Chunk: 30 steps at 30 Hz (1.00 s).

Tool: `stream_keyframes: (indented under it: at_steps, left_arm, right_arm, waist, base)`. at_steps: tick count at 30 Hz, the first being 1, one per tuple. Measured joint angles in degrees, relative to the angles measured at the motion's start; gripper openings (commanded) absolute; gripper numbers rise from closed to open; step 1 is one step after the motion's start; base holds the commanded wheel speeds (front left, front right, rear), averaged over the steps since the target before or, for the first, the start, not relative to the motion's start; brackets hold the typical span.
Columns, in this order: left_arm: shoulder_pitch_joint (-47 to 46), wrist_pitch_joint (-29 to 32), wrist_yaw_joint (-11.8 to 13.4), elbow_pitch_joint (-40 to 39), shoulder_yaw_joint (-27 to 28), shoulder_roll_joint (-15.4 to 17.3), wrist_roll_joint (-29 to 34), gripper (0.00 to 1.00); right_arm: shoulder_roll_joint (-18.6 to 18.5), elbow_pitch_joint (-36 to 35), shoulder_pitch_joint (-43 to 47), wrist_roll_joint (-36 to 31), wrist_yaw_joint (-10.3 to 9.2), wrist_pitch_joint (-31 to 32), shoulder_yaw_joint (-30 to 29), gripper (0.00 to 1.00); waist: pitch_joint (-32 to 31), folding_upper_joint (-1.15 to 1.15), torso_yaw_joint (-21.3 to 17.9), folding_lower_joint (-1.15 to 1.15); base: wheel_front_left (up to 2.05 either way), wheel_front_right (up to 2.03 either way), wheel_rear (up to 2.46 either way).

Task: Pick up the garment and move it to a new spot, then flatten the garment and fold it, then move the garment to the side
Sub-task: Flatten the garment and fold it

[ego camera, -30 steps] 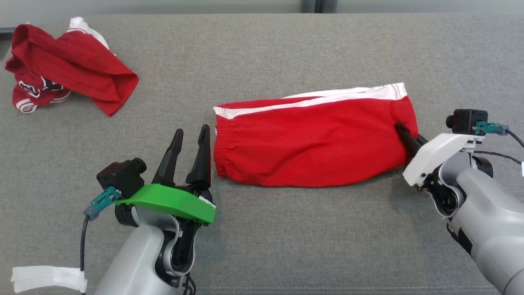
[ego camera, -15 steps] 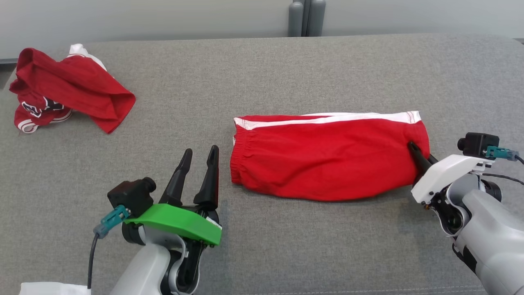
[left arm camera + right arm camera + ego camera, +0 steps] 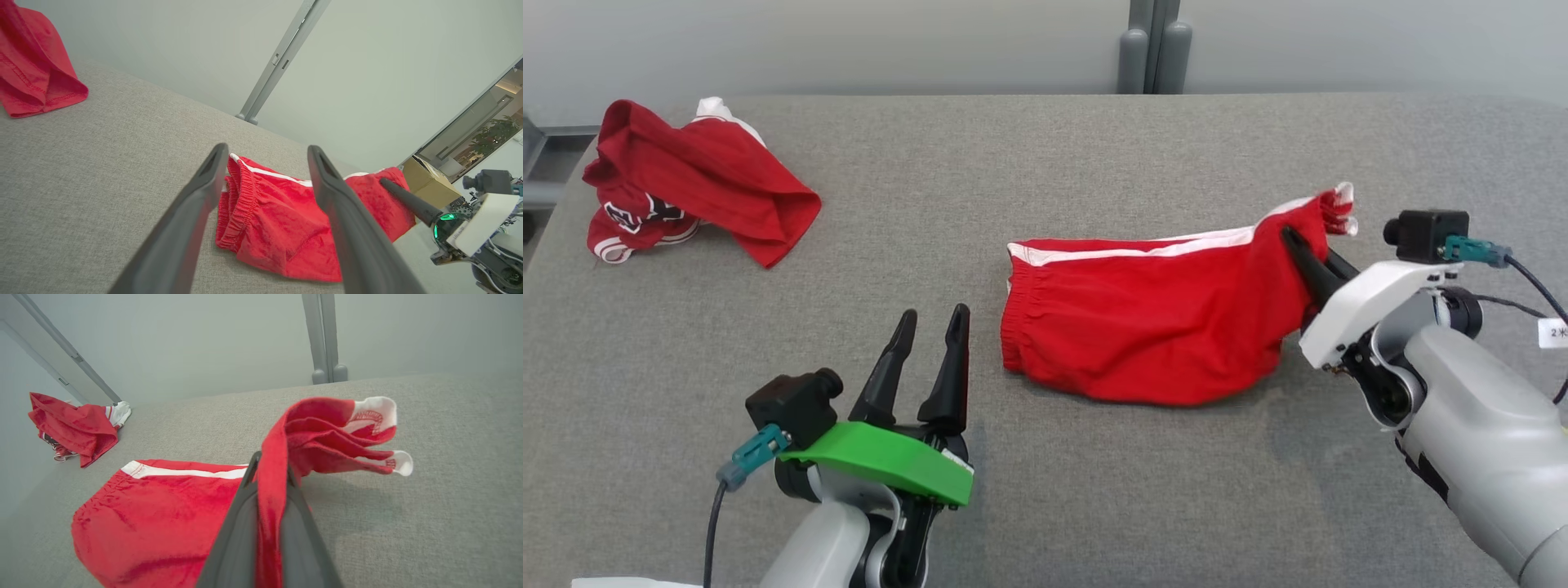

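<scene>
At the near edge of the grey upholstered surface (image 3: 1045, 506), the left gripper (image 3: 934, 312) is being held low on its green-capped wrist, fingers pointing away from the robot and leaning slightly to its right. Its jaws are being held spread apart, with nothing between them and nothing touched. The waistband end of the red shorts (image 3: 1160, 327) is lying just beyond and to the right of those fingertips, apart from them.

On the robot's right, the pale forearm (image 3: 1470, 408) is being angled in from the lower corner, wrist tilted up and inward. The right gripper (image 3: 1298, 245) is being clamped tight on the leg end of the shorts. That end is being held raised off the surface, the cloth draping over the closed fingers and the white-trimmed hem (image 3: 380, 416) jutting free past them. The elasticated waistband (image 3: 1017, 318) and most of the garment are resting flat near the middle of the surface.

Farther back, at the far left corner, a second red garment (image 3: 703, 180) with white trim is lying crumpled, well apart from the shorts. Behind the surface, a grey post (image 3: 1156, 49) is standing against the pale wall (image 3: 849, 41).
</scene>
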Motion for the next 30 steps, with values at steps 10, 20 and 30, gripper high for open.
stream_keyframes:
  at_steps: [10,20,30]
  left_arm:
    - [0.53,0.0,0.01,-0.93,-1.15,-0.1,0.0,1.0]
    - [0.77,0.0,0.18,-1.93,-1.38,-0.42,-0.1,1.0]
    - [1.6,0.0,0.2,-2.34,-0.97,-0.54,-0.63,1.0]
  right_arm:
    - [2.37,-2.5,-4.12,-2.43,0.0,2.85,4.67,0.0]
    - [5.63,-1.09,-4.14,-2.64,0.0,8.03,8.08,0.0]
    - [7.69,1.82,-5.03,-1.9,0.0,11.62,9.53,0.0]
  waist:
    - [0.07,0.0,3.56,0.0]
    - [0.52,0.0,8.58,0.0]
    - [2.1,0.0,12.06,0.0]
  base:
    - [0.0,0.0,0.0]
    - [0.0,0.0,0.0]
    - [0.0,0.0,0.0]
